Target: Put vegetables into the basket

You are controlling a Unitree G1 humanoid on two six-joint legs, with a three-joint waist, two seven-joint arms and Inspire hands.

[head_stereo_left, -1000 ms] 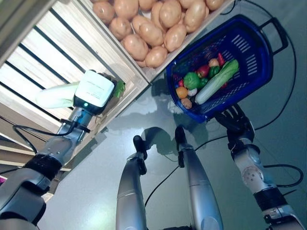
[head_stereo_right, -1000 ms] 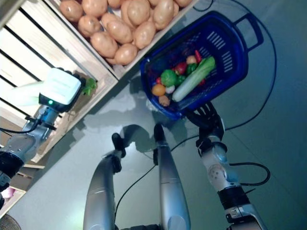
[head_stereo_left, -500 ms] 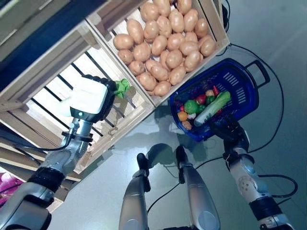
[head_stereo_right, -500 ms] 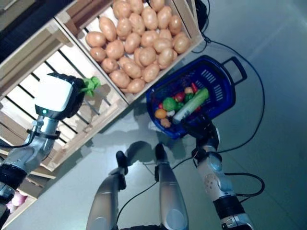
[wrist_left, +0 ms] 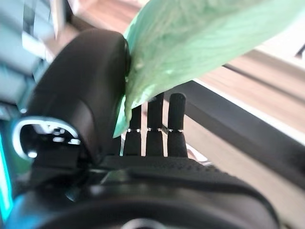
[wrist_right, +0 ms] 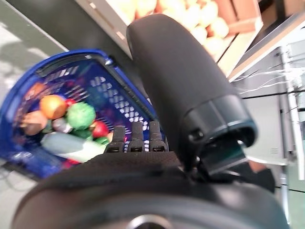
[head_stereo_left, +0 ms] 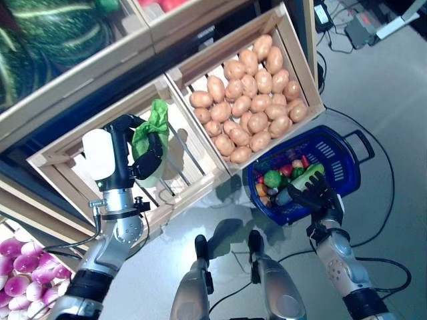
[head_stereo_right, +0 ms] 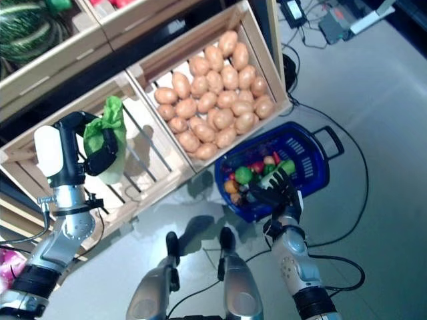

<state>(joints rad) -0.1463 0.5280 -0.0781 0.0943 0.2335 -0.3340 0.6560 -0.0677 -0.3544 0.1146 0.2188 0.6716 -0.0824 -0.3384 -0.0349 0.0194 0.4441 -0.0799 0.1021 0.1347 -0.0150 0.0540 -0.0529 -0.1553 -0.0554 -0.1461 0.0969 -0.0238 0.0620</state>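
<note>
Left hand [head_stereo_left: 148, 155] clamps leafy green [head_stereo_left: 151, 127] — over slatted crate [head_stereo_left: 193, 167].

Silver-grey arms, dark left hand [head_stereo_left: 148, 155] and right hand [head_stereo_left: 313, 194] (white wrist housing).

We see the basket [head_stereo_left: 337, 160] on the floor [head_stereo_left: 393, 100] by the potato crate's [head_stereo_left: 308, 73] near corner, a slatted crate [head_stereo_left: 67, 157] left of that, vegetables [head_stereo_left: 283, 181] in the basket
</note>
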